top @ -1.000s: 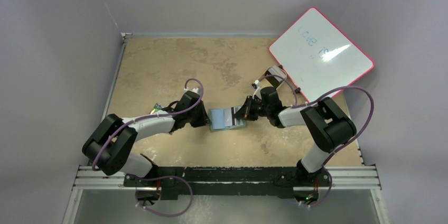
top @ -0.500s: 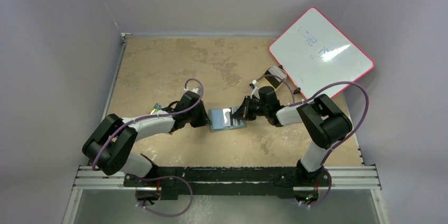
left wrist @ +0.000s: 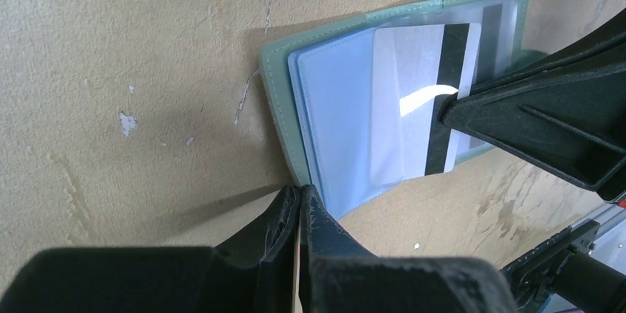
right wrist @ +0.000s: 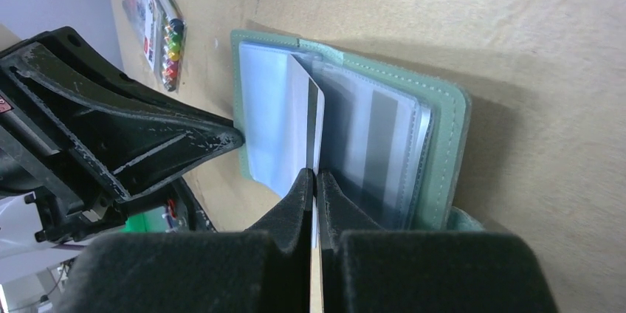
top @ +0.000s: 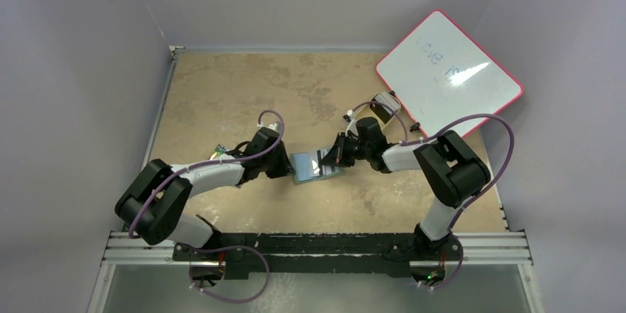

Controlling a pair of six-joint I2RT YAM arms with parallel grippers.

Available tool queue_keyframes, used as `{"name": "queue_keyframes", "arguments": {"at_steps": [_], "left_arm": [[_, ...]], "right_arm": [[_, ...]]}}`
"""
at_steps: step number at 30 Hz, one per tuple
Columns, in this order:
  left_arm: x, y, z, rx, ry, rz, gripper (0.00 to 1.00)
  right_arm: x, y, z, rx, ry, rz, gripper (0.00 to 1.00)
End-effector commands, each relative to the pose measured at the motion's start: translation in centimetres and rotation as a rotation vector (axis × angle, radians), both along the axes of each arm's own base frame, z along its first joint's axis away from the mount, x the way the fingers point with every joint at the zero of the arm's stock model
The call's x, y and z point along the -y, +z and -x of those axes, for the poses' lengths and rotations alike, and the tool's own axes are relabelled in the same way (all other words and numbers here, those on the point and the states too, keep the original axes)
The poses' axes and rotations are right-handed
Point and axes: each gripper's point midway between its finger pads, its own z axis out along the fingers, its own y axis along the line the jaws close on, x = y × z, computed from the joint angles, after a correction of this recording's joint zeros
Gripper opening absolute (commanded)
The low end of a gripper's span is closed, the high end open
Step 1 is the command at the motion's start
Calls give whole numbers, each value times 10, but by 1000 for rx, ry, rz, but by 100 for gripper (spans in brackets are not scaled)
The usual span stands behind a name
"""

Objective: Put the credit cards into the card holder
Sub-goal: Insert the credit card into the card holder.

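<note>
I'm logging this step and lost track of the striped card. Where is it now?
In the left wrist view, the striped card sits centre-right, pinched by the right gripper over the open card holder.

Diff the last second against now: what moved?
The right gripper, shut on the pale black-striped plastic card, slid slightly toward the left arm, carrying it further over the open dull-green folding card holder. The left gripper stayed shut at the holder's edge; the red-rimmed whiteboard did not move.

Glossy card, matt stitched wallet, rough tabletop
</note>
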Motion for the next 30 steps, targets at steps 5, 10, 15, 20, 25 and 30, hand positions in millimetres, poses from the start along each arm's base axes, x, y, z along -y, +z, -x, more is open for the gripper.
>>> {"name": "queue_keyframes", "arguments": {"at_steps": [5,10,15,20,25,30], "left_arm": [[7,12,-11,55,-15,36,0],[6,12,-12,58,-15,18,0],[5,11,-13,60,-13,15,0],[9,14,-14,61,-16,32,0],[8,15,-15,62,-17,30,0],[9,17,-15,63,-19,35,0]], "right_arm": [[-5,-14,13,-35,62,70,0],[3,-15,17,-57,77,99,0],[3,-16,4,-17,98,143,0],[-10,-14,6,-9,121,155,19],[-1,-8,5,-2,86,196,30],[1,0,-5,38,50,211,32]]}}
